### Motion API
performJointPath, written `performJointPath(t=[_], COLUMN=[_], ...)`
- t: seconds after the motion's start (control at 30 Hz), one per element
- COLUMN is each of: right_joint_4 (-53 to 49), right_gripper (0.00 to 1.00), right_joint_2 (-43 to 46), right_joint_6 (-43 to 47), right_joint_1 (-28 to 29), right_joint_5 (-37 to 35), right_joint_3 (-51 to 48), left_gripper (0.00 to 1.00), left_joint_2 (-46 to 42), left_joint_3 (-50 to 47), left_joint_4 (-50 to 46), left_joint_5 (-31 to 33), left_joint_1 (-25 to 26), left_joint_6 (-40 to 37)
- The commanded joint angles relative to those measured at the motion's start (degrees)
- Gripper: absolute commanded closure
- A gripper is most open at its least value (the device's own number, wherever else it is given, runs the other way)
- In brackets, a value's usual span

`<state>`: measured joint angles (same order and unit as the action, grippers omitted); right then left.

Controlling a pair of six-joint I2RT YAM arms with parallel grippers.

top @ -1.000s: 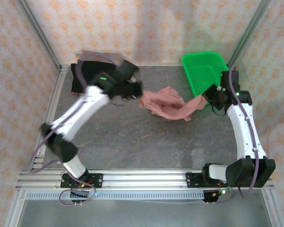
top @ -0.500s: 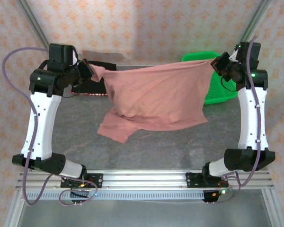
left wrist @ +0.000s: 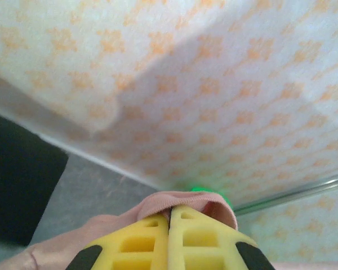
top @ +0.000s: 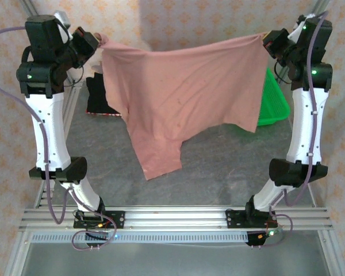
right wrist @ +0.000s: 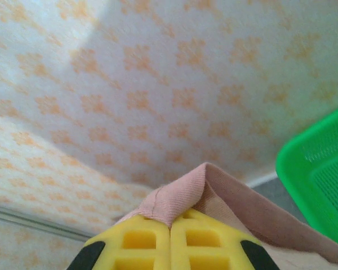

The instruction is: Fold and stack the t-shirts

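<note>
The left hand (top: pixel 95 39) is clamped shut on one top corner of the pink shirt (top: pixel 184 98). In its wrist view the yellow fingers (left wrist: pixel 135 242) meet, with a fold of pink cloth pinched at their tips. The right hand (top: pixel 268 40) is likewise closed on the opposite corner, a folded hem bulging over its tips. Both hands are raised high and wide apart, so the shirt hangs spread between them, its lower edge uneven and one sleeve dangling lowest over the tabletop (top: pixel 230 167). At the far left of the tabletop lies the black shirt (top: pixel 96 99), a red edge showing. The green basket (top: pixel 274 106) sits far right, partly hidden by the pink shirt.
</note>
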<state>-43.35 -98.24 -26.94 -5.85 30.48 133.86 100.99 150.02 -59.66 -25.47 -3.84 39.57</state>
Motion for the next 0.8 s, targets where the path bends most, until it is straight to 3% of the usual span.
performJointPath(t=[0.0,0.13,0.27,0.5,0.77], right_joint_4=[5.7,10.48,9.64,12.66,16.27], right_gripper=[1.0,1.0,1.0,1.0,1.0], right_joint_2=[-3.5,-6.05,-4.92,6.19,24.65], right_joint_6=[-1.09,-3.48,-2.24,-2.93,-6.93], right_joint_1=[-0.99,-1.32,-1.31,-1.28,-1.33], right_joint_5=[-0.52,0.19,-0.22,2.64,7.14], right_joint_3=[7.36,10.98,9.2,-7.36,-28.49], left_gripper=[1.0,1.0,1.0,1.0,1.0], left_joint_2=[1.41,4.4,2.88,-10.31,-25.07], left_joint_3=[3.82,10.15,10.29,-5.3,-14.1], left_joint_4=[9.25,13.89,12.47,9.84,8.99], left_joint_5=[-4.89,-8.18,-9.21,-4.46,0.53], left_joint_1=[-2.81,-4.75,-5.93,-6.1,-6.1], left_joint_6=[5.76,8.41,3.69,-6.68,-12.28])
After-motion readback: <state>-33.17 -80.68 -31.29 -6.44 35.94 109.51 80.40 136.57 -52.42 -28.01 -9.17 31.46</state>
